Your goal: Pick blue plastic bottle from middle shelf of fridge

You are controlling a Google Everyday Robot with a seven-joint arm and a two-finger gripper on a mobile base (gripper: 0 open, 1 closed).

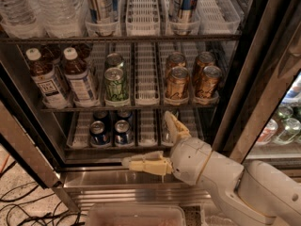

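The blue plastic bottle [80, 79] stands second from the left on the middle shelf [141, 107] of the fridge [244, 74]. It has a white cap, dark drink and a pale blue-and-white label. A similar bottle with a whiter label [46, 79] stands to its left. My gripper [146, 139] is open and empty. It hangs below the middle shelf, in front of the lower shelf and the steel base, to the right of and lower than the bottle. One finger points left and the other points up.
Green cans [116, 81] and gold cans [178, 81] share the middle shelf. Blue and silver cans [110, 131] sit below, water bottles [56, 6] and tall cans above. A neighbouring cooler [282, 126] is at right. Cables [19, 206] lie on the floor. A tray [136, 214] is at the bottom.
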